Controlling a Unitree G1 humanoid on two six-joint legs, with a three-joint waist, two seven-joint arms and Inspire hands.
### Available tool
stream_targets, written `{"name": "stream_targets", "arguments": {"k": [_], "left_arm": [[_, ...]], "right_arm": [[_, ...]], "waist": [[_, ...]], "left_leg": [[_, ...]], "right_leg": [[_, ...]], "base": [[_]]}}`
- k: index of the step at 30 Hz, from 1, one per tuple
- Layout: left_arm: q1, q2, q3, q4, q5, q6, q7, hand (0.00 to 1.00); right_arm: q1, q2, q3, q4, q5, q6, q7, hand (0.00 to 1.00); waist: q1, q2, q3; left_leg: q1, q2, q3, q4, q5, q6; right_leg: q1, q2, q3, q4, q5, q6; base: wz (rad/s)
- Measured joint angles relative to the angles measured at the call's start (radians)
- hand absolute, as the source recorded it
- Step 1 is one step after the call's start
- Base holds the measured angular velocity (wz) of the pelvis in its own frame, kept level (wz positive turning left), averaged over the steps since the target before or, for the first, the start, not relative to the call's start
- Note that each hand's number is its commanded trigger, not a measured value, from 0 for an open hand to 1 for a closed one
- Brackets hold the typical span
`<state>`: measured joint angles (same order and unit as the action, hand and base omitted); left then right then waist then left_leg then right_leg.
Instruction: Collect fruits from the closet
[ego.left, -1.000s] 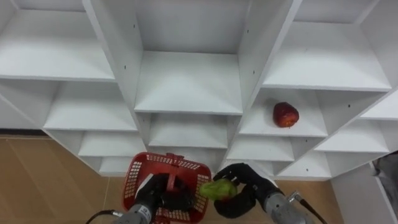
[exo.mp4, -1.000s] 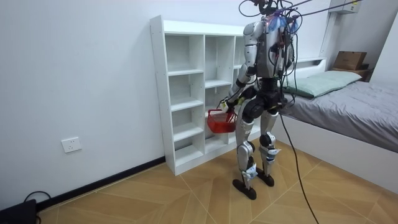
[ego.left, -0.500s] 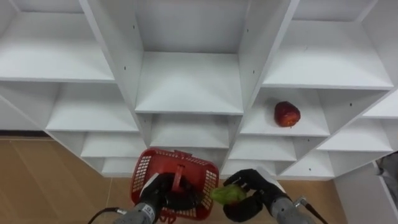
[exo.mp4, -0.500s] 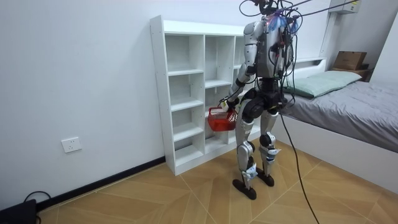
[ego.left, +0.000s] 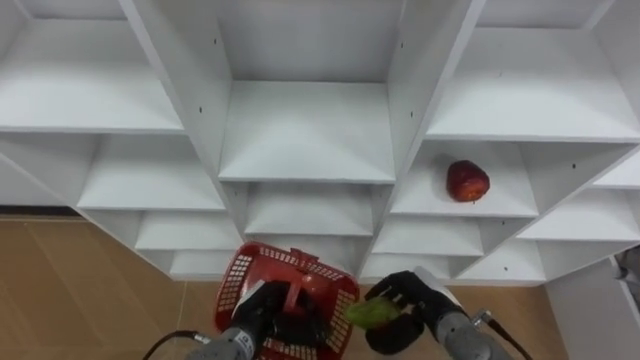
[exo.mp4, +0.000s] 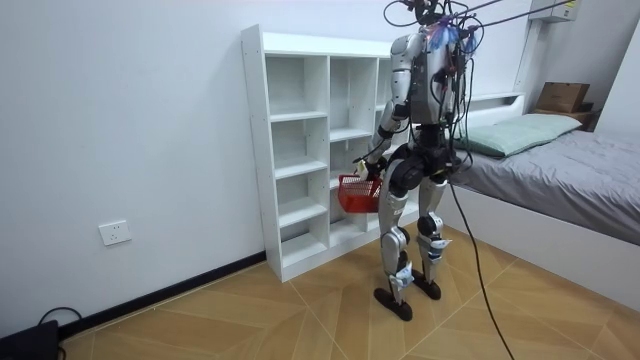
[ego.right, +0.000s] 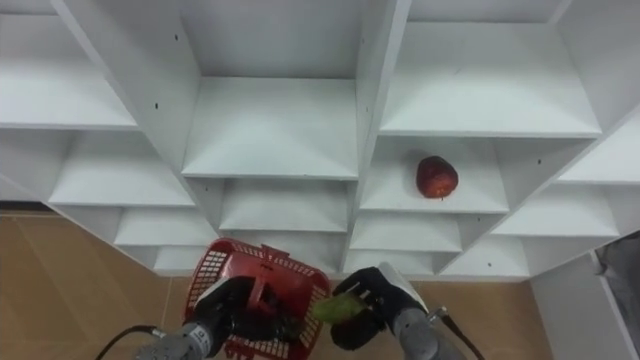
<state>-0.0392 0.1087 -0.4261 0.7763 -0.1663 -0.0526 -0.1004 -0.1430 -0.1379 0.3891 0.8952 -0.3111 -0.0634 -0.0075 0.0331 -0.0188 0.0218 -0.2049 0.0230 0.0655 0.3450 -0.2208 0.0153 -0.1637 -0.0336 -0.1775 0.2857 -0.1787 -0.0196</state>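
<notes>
My left hand (ego.left: 262, 312) is shut on the handle of a red mesh basket (ego.left: 240, 282), held low in front of the white closet (ego.left: 305, 130). Just to the basket's right, my right hand (ego.left: 405, 310) is shut on a green fruit (ego.left: 371, 314) at the basket's right rim. A red apple (ego.left: 467, 181) lies on a shelf in the closet's right column, above and to the right of my right hand. In the room view I stand facing the closet (exo.mp4: 300, 150) with the basket (exo.mp4: 356, 193) at hip height.
The other closet shelves hold nothing. Wooden floor (ego.left: 70, 290) lies below and to the left. In the room view a bed (exo.mp4: 560, 190) stands right behind me, and a wall socket (exo.mp4: 115, 233) is at the left.
The basket has shifted right and slightly toward the closet, closing on the green fruit. My right hand with the fruit has moved a little right and down. The whole picture has drifted slightly.
</notes>
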Motion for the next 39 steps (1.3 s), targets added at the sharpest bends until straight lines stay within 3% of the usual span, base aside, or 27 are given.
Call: {"name": "stream_targets", "arguments": {"k": [8,11,15,18,26,34,39], "left_arm": [[-0.002,0.001,-0.046,0.012,-0.069,0.0,-0.02,1.0],[-0.002,0.004,-0.05,0.013,-0.077,0.0,-0.025,1.0],[-0.01,0.003,-0.06,0.014,-0.077,0.0,-0.026,1.0],[-0.02,0.002,-0.069,0.014,-0.078,0.0,-0.028,1.0],[-0.042,-0.003,-0.07,0.012,-0.078,0.001,-0.036,1.0],[-0.071,-0.02,-0.073,0.021,-0.078,0.01,-0.039,1.0],[-0.072,-0.022,-0.11,0.021,-0.078,0.025,-0.053,1.0]], "right_arm": [[-0.028,0.028,0.024,0.045,0.002,0.0,-0.005,1.0],[-0.034,0.037,0.027,0.055,0.006,0.0,-0.005,1.0],[-0.068,0.047,0.025,0.108,0.013,0.0,-0.005,1.0],[-0.083,0.055,0.021,0.121,0.015,0.001,-0.005,1.0],[-0.117,0.059,0.024,0.152,0.076,0.002,-0.006,1.0],[-0.132,0.066,0.024,0.18,0.111,0.038,-0.017,1.0],[-0.133,0.069,0.023,0.18,0.111,0.044,-0.026,1.0]], "waist": [[0.002,-0.002,0.0012],[0.003,-0.004,0.004],[0.002,0.0,0.0147],[0.003,0.006,0.0168],[0.003,0.015,0.0147],[0.003,0.015,0.0144],[0.003,0.019,0.0118]], "left_leg": [[0.003,-0.002,0.0,0.003,0.001,0.001],[0.003,-0.001,0.001,0.008,0.001,0.001],[-0.002,0.0,0.0,0.012,0.001,0.001],[-0.013,0.001,0.001,0.013,0.001,0.001],[-0.015,0.0,0.012,0.007,0.001,0.001],[-0.011,-0.001,0.017,0.001,0.004,0.005],[-0.012,-0.001,0.02,0.0,0.004,0.005]], "right_leg": [[-0.003,-0.003,0.011,0.009,0.0,0.0],[-0.002,-0.003,0.012,0.008,0.0,0.0],[-0.005,-0.003,0.01,0.007,0.0,0.0],[-0.016,-0.001,0.011,0.009,0.001,-0.001],[-0.031,-0.006,0.011,0.025,-0.002,-0.002],[-0.033,-0.011,0.012,0.027,-0.003,0.0],[-0.034,-0.01,0.013,0.027,-0.003,0.0]], "base": [[0.0],[0.0],[0.0],[0.0],[-0.03],[0.0],[-0.01]]}}
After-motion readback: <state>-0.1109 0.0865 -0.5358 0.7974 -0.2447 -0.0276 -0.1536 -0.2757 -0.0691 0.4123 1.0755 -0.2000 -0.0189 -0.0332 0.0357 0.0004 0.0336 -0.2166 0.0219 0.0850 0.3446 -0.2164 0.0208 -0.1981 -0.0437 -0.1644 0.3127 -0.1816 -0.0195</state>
